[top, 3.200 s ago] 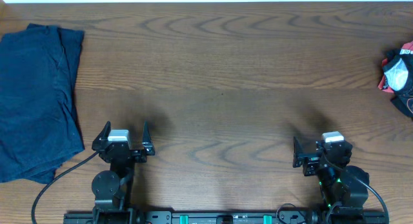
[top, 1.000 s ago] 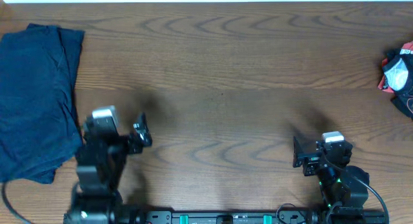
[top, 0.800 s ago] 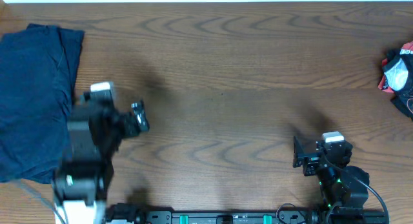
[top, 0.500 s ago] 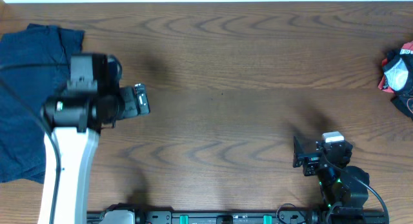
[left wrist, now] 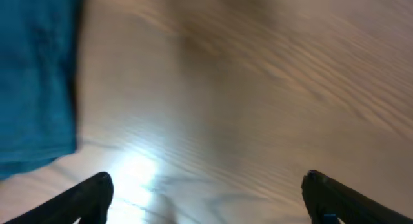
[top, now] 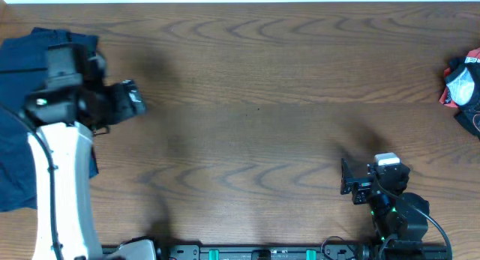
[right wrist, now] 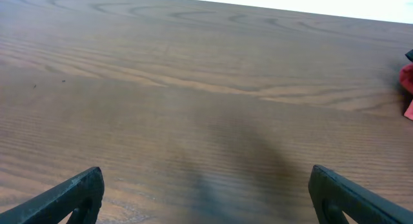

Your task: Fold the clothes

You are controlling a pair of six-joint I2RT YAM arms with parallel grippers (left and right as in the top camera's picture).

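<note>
Hovering left gripper [left wrist: 206, 186]: spread wide, empty, beside dark navy soft cloth garments [left wrist: 35, 75]
Right gripper [right wrist: 206, 185]: wide apart, empty

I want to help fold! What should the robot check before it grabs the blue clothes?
1. Left gripper open and empty: ok.
2. Left gripper over the clothes: not ok, the cloth edge lies off to one side, with bare table below.
3. Right gripper open and empty: ok.
4. Clothes lying flat: cannot tell, the left arm hides part.
5. Red and black thing far from the clothes: ok.
</note>
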